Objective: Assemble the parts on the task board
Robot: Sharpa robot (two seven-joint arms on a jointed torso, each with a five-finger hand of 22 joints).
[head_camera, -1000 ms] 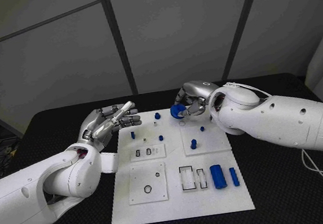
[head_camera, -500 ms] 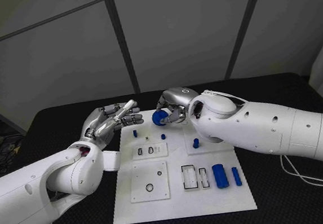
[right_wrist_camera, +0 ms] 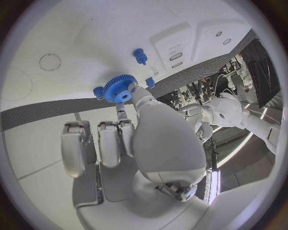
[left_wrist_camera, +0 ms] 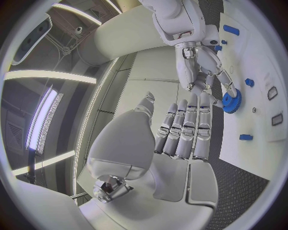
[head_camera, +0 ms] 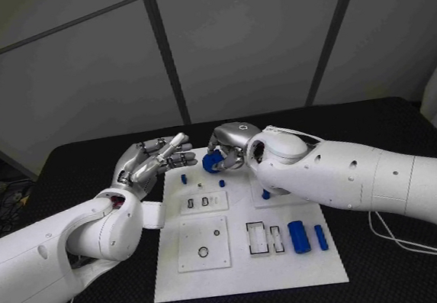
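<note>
Grey panelled walls behind; black worktop point(head_camera: 86, 160) carrying the white task board point(head_camera: 248, 270) at centre.

Board contents: two raised white plates side by side on the far half, the left one point(head_camera: 201, 203) with two small slots. Nearer, another raised plate point(head_camera: 203, 248) with a dark ring on it. To its right a framed rectangular recess point(head_camera: 254, 239), then a thick blue cylinder point(head_camera: 297, 236) and a thinner blue pin point(head_camera: 321, 236) lying flat, side by side near the board's right edge. Small blue pegs stand on the far part of the board: one point(head_camera: 185, 178) near the left edge, one point(head_camera: 221, 183) towards the middle, one point(head_camera: 266, 193) just beside the right arm.

Blue gear point(head_camera: 215, 161): held above the board's far edge, off the surface. Right robot hand point(head_camera: 231, 146) is clamped on it, fingertips pinching the toothed rim; right wrist view shows the gear point(right_wrist_camera: 119, 89) at the fingertips with the board beyond.

Left robot hand point(head_camera: 154, 161) hovers at the board's far left corner, holding nothing, fingers extended side by side and pointing towards the gear, thumb apart from them. In the left wrist view its fingers point(left_wrist_camera: 186, 129) are straight, the gear point(left_wrist_camera: 231, 101) just beyond their tips, not touching.
</note>
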